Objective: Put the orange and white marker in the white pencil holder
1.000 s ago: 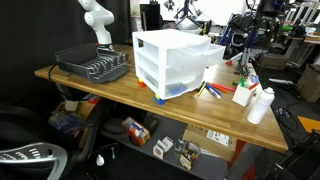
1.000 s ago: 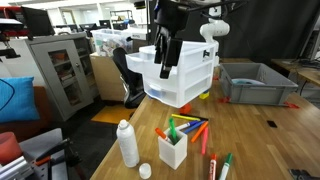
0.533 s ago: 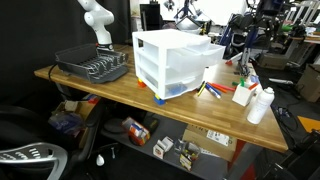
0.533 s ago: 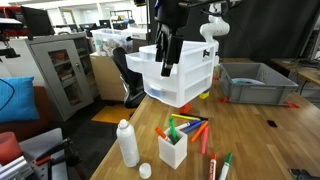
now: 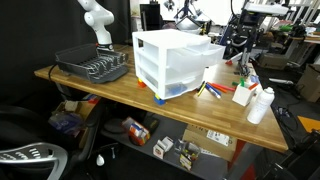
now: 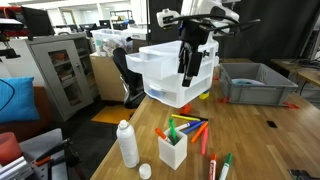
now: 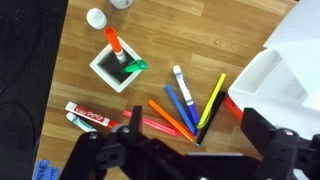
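Observation:
The white pencil holder [image 7: 117,66] stands on the wooden table with an orange pen and a green pen in it; it shows in both exterior views [image 6: 172,151] [image 5: 242,95]. An orange-red and white marker [image 7: 86,116] lies flat beside it, near the table's front edge [image 6: 211,167]. My gripper [image 7: 194,122] is open and empty. It hangs high above the loose pens, next to the drawer unit [image 6: 190,68], far above the marker and the holder.
Several loose coloured pens [image 7: 185,105] lie between the holder and the big white drawer unit [image 6: 175,80]. A white capped bottle [image 6: 127,143] and a small white cap [image 7: 96,17] stand near the holder. A grey bin [image 6: 255,82] sits further back.
My arm has moved a short way beside the drawer unit and come down a little. The gripper stays open and high. Nothing on the table moved.

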Motion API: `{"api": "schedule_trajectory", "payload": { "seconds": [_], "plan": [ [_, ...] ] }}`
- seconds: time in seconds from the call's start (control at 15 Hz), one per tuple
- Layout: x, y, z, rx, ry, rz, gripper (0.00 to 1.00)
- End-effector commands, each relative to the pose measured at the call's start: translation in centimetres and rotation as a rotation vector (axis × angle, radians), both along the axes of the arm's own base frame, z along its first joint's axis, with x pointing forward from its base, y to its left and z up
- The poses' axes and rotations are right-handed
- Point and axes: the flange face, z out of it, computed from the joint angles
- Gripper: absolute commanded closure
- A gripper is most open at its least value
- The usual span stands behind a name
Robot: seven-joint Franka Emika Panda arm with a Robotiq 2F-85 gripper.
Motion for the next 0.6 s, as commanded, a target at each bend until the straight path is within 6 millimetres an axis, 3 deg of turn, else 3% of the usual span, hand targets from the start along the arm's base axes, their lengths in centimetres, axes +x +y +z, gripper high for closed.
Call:
{"api": "schedule_trajectory", "payload": {
  "seconds": [0.0, 0.2, 0.53],
  "plan": [
    [2.6, -2.1, -2.2, -0.038, -0.026, -0.165, 0.0],
    [3.1, -4.5, -5.0, -0.025, -0.018, -0.352, 0.0],
    [1.0, -6.4, -9.0, -0.01, 0.03, -0.64, 0.0]
  ]
}}
